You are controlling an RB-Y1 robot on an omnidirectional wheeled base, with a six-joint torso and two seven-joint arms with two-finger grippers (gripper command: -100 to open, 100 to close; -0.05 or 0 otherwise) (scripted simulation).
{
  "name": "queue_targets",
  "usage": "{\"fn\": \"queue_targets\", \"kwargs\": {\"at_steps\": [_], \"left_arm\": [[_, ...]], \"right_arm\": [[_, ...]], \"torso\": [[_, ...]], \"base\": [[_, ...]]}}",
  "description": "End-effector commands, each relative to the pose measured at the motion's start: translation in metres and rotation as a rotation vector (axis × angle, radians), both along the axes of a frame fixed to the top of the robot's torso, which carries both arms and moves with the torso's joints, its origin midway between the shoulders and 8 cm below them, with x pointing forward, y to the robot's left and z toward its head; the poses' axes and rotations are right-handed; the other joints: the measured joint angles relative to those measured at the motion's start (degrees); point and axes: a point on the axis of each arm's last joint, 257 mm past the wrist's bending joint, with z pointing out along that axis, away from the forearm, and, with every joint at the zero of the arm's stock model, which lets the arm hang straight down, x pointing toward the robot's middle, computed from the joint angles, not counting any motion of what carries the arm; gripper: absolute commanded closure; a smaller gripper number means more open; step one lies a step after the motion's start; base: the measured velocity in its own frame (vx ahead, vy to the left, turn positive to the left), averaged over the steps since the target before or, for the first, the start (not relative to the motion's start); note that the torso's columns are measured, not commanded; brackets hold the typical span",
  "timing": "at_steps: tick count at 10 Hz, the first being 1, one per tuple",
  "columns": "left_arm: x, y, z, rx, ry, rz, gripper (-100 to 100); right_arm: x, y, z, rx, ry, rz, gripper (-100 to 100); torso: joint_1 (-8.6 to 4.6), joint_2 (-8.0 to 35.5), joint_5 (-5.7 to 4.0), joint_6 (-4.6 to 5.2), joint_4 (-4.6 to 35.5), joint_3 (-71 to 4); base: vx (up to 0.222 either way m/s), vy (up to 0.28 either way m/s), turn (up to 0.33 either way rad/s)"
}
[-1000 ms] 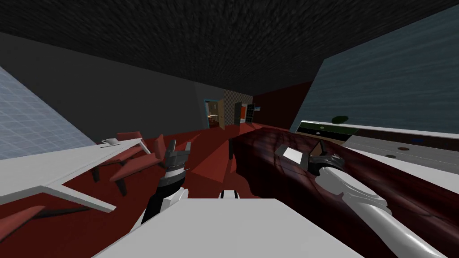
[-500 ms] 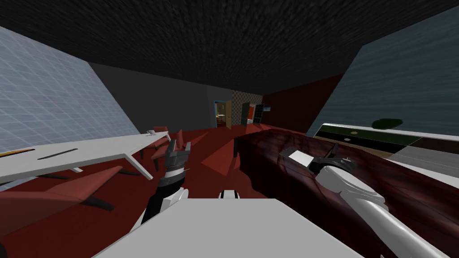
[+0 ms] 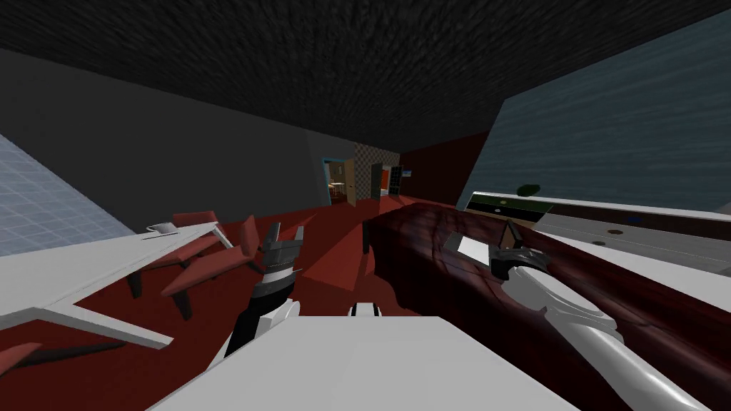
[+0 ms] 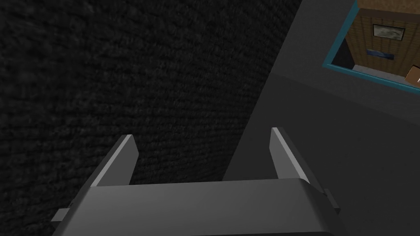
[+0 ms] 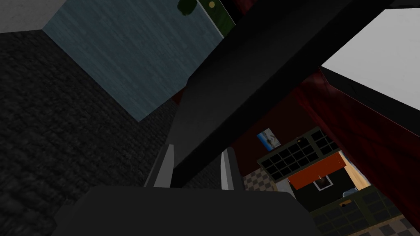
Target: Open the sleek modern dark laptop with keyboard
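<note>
Head view: the laptop [image 3: 472, 247] sits on the dark red desk [image 3: 421, 242], toward its far end, with the right pincer [image 3: 511, 246] at its part-raised back. The left pincer [image 3: 284, 238] hangs idle off the desk's left edge. Left wrist view: its fingers [image 4: 123, 157] stand released, grasping nothing. Right wrist view: the fingers [image 5: 167, 166] are clenched on the dark lid [image 5: 246, 78], a hold I judge meant for swinging it up

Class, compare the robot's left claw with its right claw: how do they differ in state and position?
The left claw stands open and empty; the right claw is shut on the laptop lid. The left claw is raised over the red floor; the right claw reaches over the dark red table. Both have two thin grey fingers on a dark body.
</note>
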Motion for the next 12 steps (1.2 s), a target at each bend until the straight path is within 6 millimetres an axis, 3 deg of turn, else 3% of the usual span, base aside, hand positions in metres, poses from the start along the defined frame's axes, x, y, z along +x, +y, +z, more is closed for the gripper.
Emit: {"fn": "queue_targets", "kwargs": {"at_steps": [1,4,5,7,8,9,12], "left_arm": [[0.000,0.000,0.000,0.000,0.000,0.000,0],[0.000,0.000,0.000,0.000,0.000,0.000,0],[0.000,0.000,0.000,0.000,0.000,0.000,0],[0.000,0.000,0.000,0.000,-0.001,-0.001,0],[0.000,0.000,0.000,0.000,-0.001,-0.001,0],[0.000,0.000,0.000,0.000,-0.001,-0.001,0],[0.000,0.000,0.000,0.000,-0.001,-0.001,0]], "right_arm": [[0.018,0.023,-0.002,0.000,0.004,0.096,100],[0.034,0.052,-0.005,0.004,0.005,0.204,100],[0.032,0.045,-0.003,0.002,0.003,0.181,100],[0.010,0.017,-0.008,-0.028,0.071,0.098,100],[0.001,0.005,-0.006,-0.046,0.099,0.060,100],[-0.002,0.003,-0.009,-0.043,0.104,0.054,100],[-0.041,-0.038,-0.009,-0.088,0.206,-0.082,100]], "torso": [[-0.18,0.08,-0.09,-0.02,0.02,0.07],[-0.19,0.28,-0.07,0.17,0.09,0.18],[-0.16,0.29,-0.06,0.17,0.09,0.19],[-0.24,0.48,-0.04,-0.26,0.18,0.29],[-0.20,0.53,0.02,-0.03,0.20,0.31],[-0.20,0.42,0.07,0.08,0.20,0.26],[0.03,0.13,0.12,0.00,0.10,0.06]], "base": [[0.198,0.075,-0.351],[0.184,0.085,-0.340],[0.073,0.043,-0.069],[-0.098,-0.001,0.426],[-0.168,-0.048,0.469],[-0.130,-0.047,0.215],[-0.153,-0.019,0.369]]}}
